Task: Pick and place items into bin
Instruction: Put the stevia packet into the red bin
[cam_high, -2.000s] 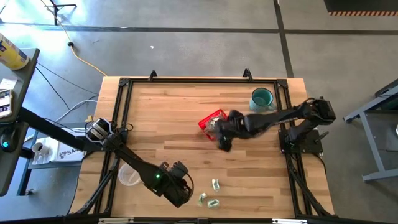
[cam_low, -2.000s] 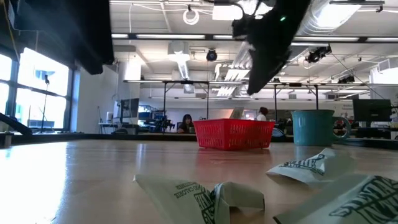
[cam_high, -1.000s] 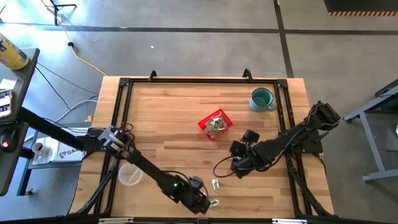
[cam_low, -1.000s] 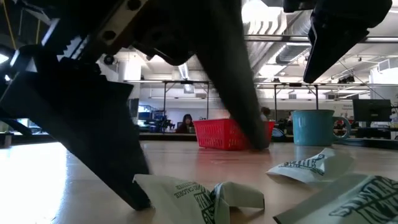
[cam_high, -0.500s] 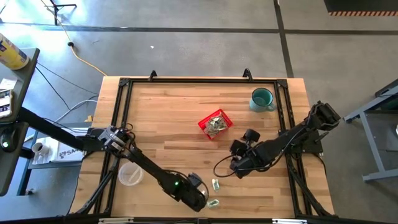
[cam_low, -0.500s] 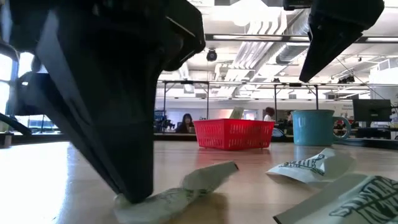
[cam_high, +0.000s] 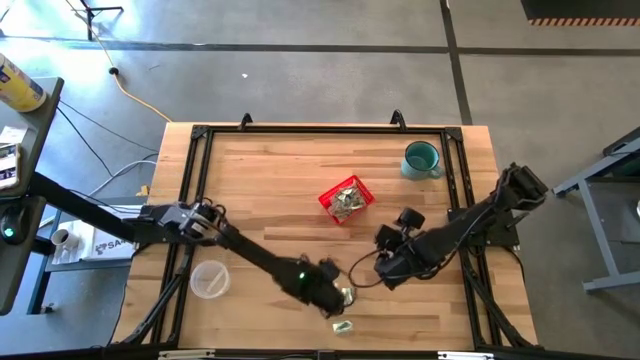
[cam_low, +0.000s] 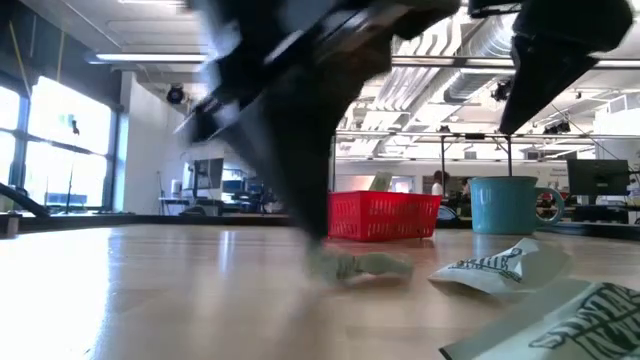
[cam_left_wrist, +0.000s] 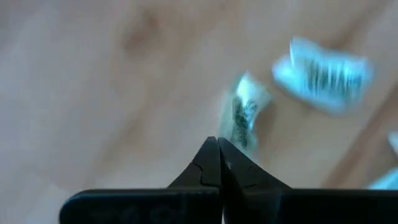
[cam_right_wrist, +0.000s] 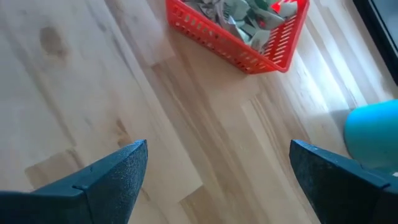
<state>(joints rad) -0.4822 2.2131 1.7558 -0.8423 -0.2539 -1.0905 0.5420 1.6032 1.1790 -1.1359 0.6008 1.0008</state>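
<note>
My left gripper (cam_high: 333, 293) is shut on one pale green wrapped item (cam_left_wrist: 242, 115), low over the table near its front middle; the low view shows the item (cam_low: 360, 265) under the blurred dark fingers. Two more items lie loose on the wood: one (cam_high: 342, 326) by the near edge and one (cam_low: 490, 268) a little farther in. The bin (cam_high: 326, 198), a red slotted basket with several items in it, stands at mid table. My right gripper (cam_right_wrist: 227, 180) hangs open and empty above the table, to the near right of the bin (cam_right_wrist: 236, 50). My left gripper pinches one end (cam_left_wrist: 235, 138) of the wrapped item between its two fingertips. The fingers come steeply from above. The item sticks out past the fingertips, close over the wood; whether its free end (cam_low: 395, 266) touches the table, I cannot tell.
A teal mug (cam_high: 421, 159) stands at the far right, and a clear plastic cup (cam_high: 207, 281) at the near left. The black frame rail (cam_high: 190, 200) runs around the tabletop. Bare wood lies between the left gripper and the bin.
My left gripper has shut on an item by the near edge, crumpling it, then rolled and swung toward the far edge and up a little. The item has come away from its spot beside the other two, which lie as before.
</note>
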